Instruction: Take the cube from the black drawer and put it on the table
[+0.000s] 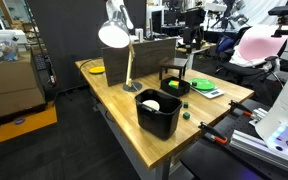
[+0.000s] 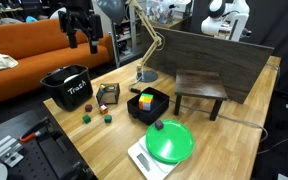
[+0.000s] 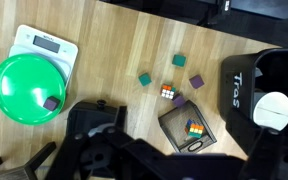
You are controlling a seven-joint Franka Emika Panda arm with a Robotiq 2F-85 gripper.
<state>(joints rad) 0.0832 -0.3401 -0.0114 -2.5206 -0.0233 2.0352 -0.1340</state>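
Your pincer (image 2: 81,43) hangs upper left in an exterior view, fingers apparently apart, empty. Lower right in the wrist view, the cube (image 3: 194,129) sits inside the black drawer (image 3: 172,125) on the table (image 3: 104,25), beside a black tub (image 3: 241,88).

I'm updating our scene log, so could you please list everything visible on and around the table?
Table: one, light wood.
Black tub: one, black, table edge, white object inside.
Black drawer: one, black, beside the tub, multicoloured cube inside.
Black tray: one, black, mid-table, holding a second multicoloured cube.
Teal cubes: two, teal, on the wood near the drawer.
Purple cubes: two, purple, beside them.
Loose multicoloured cube: one, on the wood beside the drawer.
Scale: one, white, carrying a green plate with a small purple cube.
Lamp: one, pale shade, on the table.
Stool: one, dark, on the table.
Claw: one, black, open, raised above the table.
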